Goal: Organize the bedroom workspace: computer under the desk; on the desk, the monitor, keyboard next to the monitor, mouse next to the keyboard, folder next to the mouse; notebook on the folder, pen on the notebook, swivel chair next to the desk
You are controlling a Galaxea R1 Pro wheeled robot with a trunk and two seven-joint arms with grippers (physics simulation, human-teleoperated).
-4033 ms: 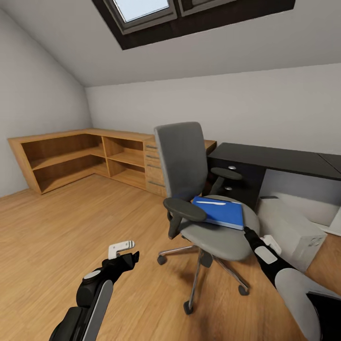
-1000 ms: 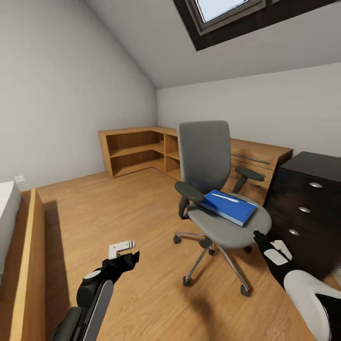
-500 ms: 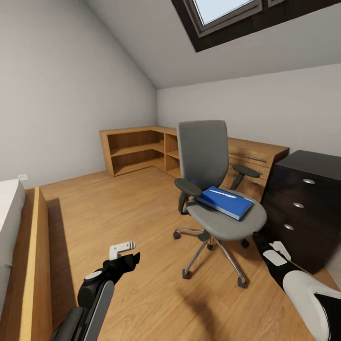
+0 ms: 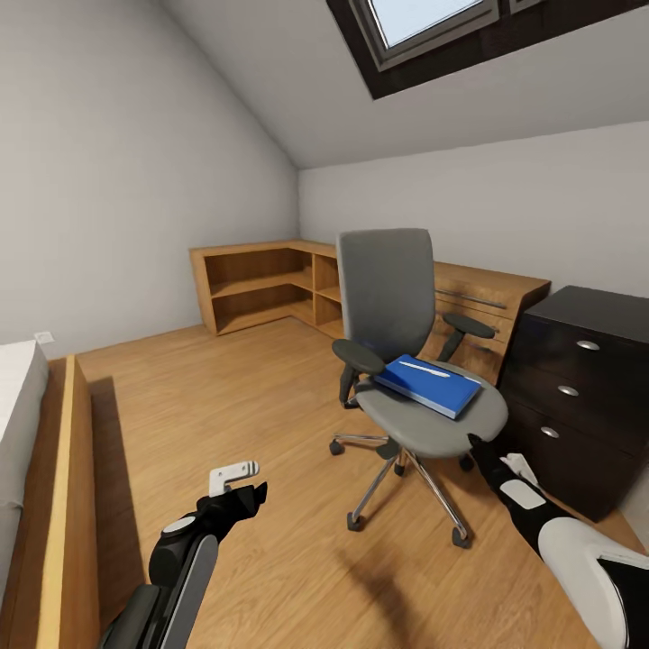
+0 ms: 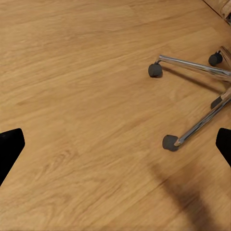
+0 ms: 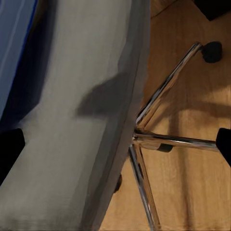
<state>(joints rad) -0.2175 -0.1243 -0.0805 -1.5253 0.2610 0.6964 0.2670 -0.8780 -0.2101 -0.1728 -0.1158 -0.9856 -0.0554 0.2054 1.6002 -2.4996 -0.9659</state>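
- The folder [image 4: 429, 385] is seen lying flat on the seat of the chair [image 4: 407, 361], toward the seat's rear, with a thin white pen [image 4: 425, 370] resting on top of it; a notebook cannot be told apart from the folder's cover.
- In the right wrist view, a strip of the blue folder [image 6: 13, 43] is shown at the edge of the grey seat [image 6: 72, 144], with the chrome base spokes and a dark caster above the wood floor [image 6: 192, 192].
- The chair is stood on the floor just beside a dark drawer cabinet [image 4: 577, 397], in front of low light-wood shelving [image 4: 261, 284] set along the grey walls under a skylight [image 4: 424, 22].
- The right gripper [image 4: 505, 467] is held close to the seat's front right edge, apart from the folder; its jaws are spread wide, their dark tips showing at opposite edges of the wrist view.
- The left gripper [image 4: 236, 482] is held above bare floor, well apart from the chair, with its jaws spread wide; four casters and chrome spokes of the chair base [image 5: 192, 96] are seen in its wrist view.
- A wood-framed bed [image 4: 36, 469] is seen at the far left.
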